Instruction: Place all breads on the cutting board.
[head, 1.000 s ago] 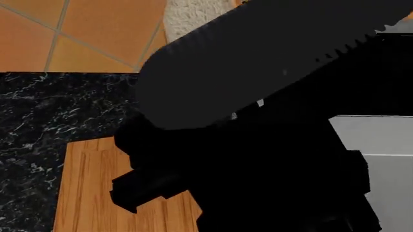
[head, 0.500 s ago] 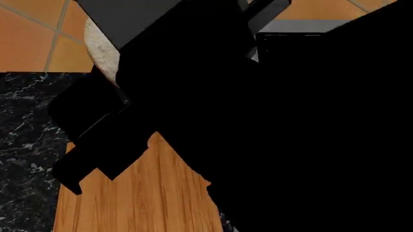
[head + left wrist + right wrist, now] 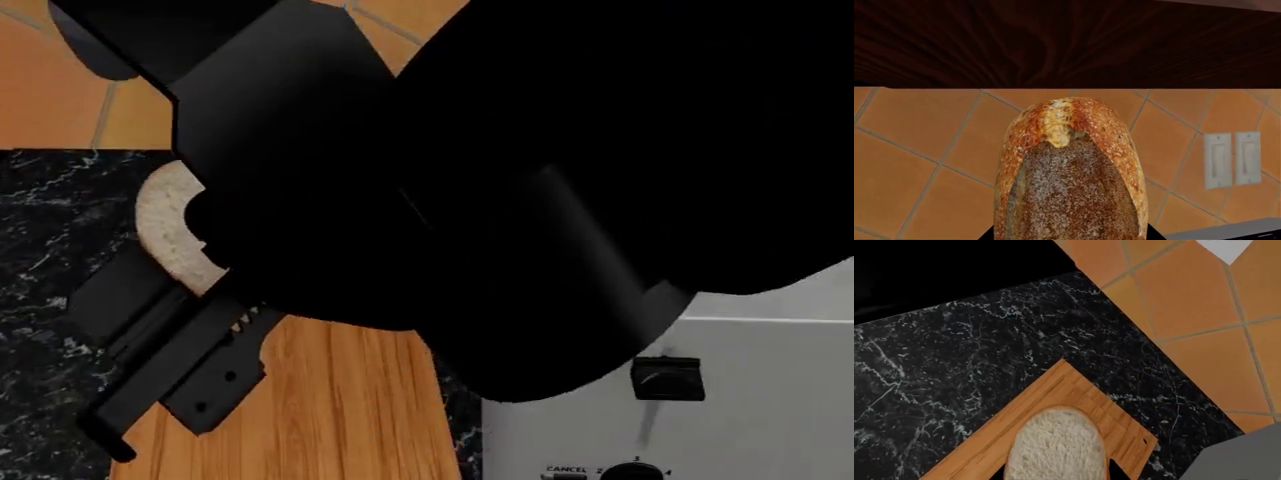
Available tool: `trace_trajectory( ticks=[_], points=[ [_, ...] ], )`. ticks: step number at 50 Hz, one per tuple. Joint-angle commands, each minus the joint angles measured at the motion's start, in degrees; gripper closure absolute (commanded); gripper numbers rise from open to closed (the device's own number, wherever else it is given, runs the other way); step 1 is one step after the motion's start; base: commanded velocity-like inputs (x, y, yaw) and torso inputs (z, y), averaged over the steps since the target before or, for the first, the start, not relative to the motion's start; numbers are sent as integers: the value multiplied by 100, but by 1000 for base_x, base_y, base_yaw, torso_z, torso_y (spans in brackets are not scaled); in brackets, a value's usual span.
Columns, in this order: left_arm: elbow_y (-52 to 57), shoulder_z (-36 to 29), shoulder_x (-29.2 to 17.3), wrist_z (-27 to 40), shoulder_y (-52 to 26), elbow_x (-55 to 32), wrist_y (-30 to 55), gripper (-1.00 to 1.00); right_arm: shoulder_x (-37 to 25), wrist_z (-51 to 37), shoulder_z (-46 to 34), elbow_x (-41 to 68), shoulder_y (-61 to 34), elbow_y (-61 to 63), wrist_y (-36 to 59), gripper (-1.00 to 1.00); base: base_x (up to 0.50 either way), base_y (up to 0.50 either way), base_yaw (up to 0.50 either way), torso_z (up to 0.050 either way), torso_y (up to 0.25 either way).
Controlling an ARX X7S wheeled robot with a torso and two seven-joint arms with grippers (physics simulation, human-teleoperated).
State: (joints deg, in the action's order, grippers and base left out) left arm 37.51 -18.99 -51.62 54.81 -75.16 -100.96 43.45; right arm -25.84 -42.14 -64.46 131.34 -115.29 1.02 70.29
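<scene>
The large golden-brown speckled loaf (image 3: 1071,185) fills the left wrist view, standing out from my left gripper (image 3: 1071,238), which is shut on its base; only dark finger corners show beside it. The loaf hangs in front of the orange tiled wall. My right gripper (image 3: 1057,476) is shut on the pale bread slice (image 3: 1057,445), which hovers over a corner of the wooden cutting board (image 3: 1074,390). In the head view my black arms hide most of the scene. There the slice (image 3: 167,230) peeks out at the left, above the board (image 3: 334,420).
The board lies on a black marble counter (image 3: 954,355) backed by an orange tiled wall (image 3: 1187,305). A grey appliance with a knob (image 3: 747,400) stands right of the board. Dark wooden cabinets (image 3: 1067,40) hang overhead, and light switches (image 3: 1232,159) sit on the wall.
In the head view both arms have swung across. The slice has moved from the top of the view down and left, toward the board's far edge. The grey appliance now shows at the lower right.
</scene>
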Motion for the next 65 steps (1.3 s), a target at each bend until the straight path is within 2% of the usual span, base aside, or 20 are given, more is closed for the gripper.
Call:
trace_trajectory(
  ticks=[1,18,30,65],
  points=[
    [5,85,103,-56,20,21,-87,100,214,410,-15,64,239,-56,139,100,0,0,0,0,0],
    [3,75,97,-27,18,7,-96,100,120,180,-216,708,483,513,-177,100,0,0,0,0,0],
    [7,72,94,-21,18,23,-103,100,128,225,-268,750,693,694,-247,100,0,0,0,0,0],
    [-26,10,67,91,-28,-106,-77,100,208,1934,213,-1304,1172,-233,523,100,0,0,0,0,0]
  ],
)
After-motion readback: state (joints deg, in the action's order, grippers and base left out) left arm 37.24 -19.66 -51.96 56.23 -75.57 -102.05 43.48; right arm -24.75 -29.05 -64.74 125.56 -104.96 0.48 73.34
